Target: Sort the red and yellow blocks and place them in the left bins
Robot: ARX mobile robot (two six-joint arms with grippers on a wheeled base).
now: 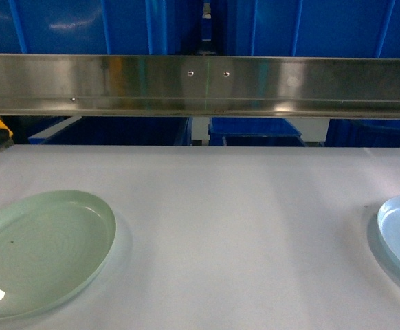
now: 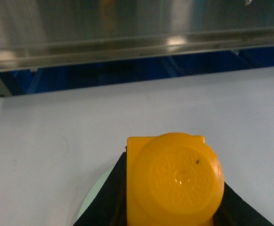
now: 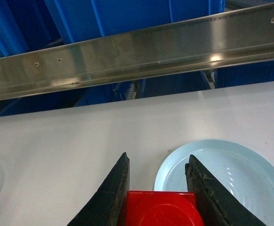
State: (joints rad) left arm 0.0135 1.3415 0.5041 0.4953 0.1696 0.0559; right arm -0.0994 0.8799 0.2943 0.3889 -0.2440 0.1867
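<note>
Left gripper (image 2: pixel 174 207) grips yellow block (image 2: pixel 174 181); right gripper (image 3: pixel 158 188) grips red block (image 3: pixel 160 209); steel rail (image 1: pixel 200 86) fronts blue bins (image 1: pixel 117 130).

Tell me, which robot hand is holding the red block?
The right gripper holds the red block, just above the pale blue plate. The left gripper holds a yellow-orange block instead, over the pale green plate.
</note>
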